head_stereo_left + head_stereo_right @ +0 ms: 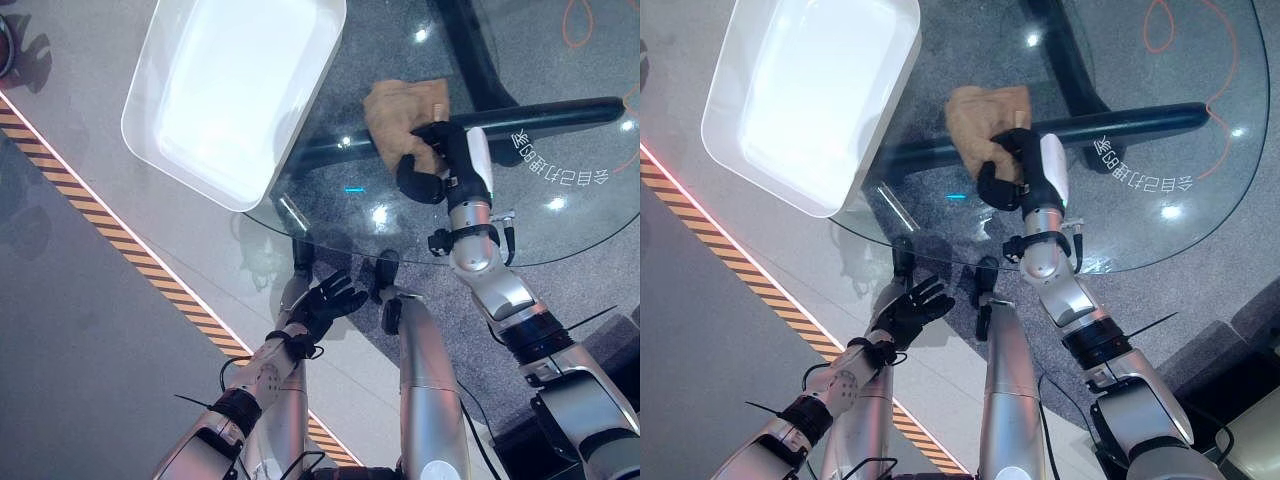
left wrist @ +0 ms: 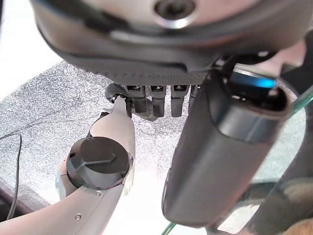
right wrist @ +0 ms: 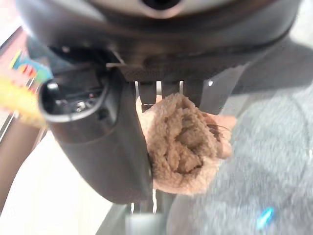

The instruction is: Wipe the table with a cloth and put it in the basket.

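Nearest the robot, the left hand (image 1: 325, 300) is hanging off the near edge of the glass table (image 1: 560, 225), below its rim, with fingers spread and relaxed and nothing in them; in its own wrist view the fingers are showing as a short row of dark tips against grey speckled floor, partly blocked by the thumb in front. Farther in, on the right, the right hand (image 1: 440, 160) is resting on the tabletop with its fingers curling round the near end of the tan cloth (image 1: 400, 115), gripping it. The cloth is looking thick, fuzzy and bunched into a rumpled lump (terry-like in the right wrist view, where a rolled wad is bulging out beside the thumb), and the part under the palm is being hidden by the hand. The cloth is lying on the glass just right of the white basket (image 1: 160, 150), apart from it. The basket is sitting at the far left of the table, overhanging the table's left rim; its far end is being cut off by the edge of the view and its inside is glaring so brightly that any contents are hard to make out.
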Tool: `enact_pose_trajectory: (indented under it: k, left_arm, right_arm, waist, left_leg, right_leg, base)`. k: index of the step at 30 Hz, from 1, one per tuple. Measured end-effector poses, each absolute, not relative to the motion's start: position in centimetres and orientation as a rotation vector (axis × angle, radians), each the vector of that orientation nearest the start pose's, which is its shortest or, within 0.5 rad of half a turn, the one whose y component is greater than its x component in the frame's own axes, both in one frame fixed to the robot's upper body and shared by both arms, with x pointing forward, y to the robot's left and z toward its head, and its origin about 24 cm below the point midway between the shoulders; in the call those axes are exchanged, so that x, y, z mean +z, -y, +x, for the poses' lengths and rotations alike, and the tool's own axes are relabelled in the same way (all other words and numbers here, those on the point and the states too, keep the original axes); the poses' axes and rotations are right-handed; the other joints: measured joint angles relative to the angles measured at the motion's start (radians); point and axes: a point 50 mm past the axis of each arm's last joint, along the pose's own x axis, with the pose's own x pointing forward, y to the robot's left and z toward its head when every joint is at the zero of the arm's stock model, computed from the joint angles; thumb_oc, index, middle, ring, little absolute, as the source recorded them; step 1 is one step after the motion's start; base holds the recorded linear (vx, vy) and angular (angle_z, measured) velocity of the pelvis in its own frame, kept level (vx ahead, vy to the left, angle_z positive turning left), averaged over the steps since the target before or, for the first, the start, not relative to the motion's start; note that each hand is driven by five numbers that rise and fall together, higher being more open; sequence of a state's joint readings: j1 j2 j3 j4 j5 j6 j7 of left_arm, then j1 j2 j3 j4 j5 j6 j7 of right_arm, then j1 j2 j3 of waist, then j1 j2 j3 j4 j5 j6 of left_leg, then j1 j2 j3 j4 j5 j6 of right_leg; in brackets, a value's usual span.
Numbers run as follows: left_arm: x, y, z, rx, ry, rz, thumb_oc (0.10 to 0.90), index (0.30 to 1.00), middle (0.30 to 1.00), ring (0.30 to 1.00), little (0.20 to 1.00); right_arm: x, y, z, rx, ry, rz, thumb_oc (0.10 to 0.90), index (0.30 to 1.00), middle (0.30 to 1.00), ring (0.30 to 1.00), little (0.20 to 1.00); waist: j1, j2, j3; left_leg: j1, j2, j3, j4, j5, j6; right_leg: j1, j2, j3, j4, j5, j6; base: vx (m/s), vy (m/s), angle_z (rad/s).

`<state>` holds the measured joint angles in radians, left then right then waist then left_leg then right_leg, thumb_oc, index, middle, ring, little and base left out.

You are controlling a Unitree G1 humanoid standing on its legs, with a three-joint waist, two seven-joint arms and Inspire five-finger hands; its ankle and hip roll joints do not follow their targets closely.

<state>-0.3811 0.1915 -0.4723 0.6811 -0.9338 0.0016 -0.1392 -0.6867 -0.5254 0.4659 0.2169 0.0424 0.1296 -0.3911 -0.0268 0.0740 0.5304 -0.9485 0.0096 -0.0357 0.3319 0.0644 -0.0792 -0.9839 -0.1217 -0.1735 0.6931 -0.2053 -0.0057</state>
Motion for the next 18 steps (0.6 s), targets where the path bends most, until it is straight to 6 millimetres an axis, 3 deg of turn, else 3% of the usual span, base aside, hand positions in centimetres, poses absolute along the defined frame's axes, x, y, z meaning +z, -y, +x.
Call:
enact_pose_trajectory:
  k: [3, 10, 18]
  left_arm:
    - [-2.51, -9.61, 28.89, -0.358, -0.469, -0.501, 0.8, 0.9, 0.9, 0.9, 0.9]
    - [-2.2, -9.79, 29.16, -0.347, -0.465, -0.509, 0.8, 0.9, 0.9, 0.9, 0.9]
    - [-2.32, -9.32, 28.96, -0.365, -0.477, -0.503, 0.8, 0.9, 0.9, 0.9, 0.9]
  right_arm:
    - [16.29, 13.33, 34.88, 0.025, 0.345, -0.632, 0.1, 0.3, 0.3, 0.3, 0.2]
    - [16.25, 13.3, 34.72, 0.038, 0.344, -0.635, 0.1, 0.3, 0.3, 0.3, 0.2]
    - [15.38, 12.98, 34.48, 0.047, 0.324, -0.615, 0.1, 0.3, 0.3, 0.3, 0.2]
  waist:
    - [-0.001, 0.002, -0.002]
    - [0.001, 0.004, -0.004]
    - [0.018, 0.005, -0.004]
  left_leg:
    - [-0.002, -0.001, 0.0, 0.006, 0.002, -0.004]
    - [-0.012, -0.004, -0.005, 0.016, 0.01, -0.015]
    - [-0.014, 0.0, -0.006, 0.034, -0.008, -0.001]
  right_leg:
    - [0.003, 0.003, -0.001, 0.004, -0.002, -0.003]
    - [-0.004, -0.003, -0.01, 0.027, -0.006, -0.004]
    - [-0.004, 0.0, -0.012, 0.025, -0.009, -0.015]
  base:
    - [-0.05, -0.013, 0.02]
    - [0.0, -0.013, 0.05]
    - [0.02, -0.007, -0.02]
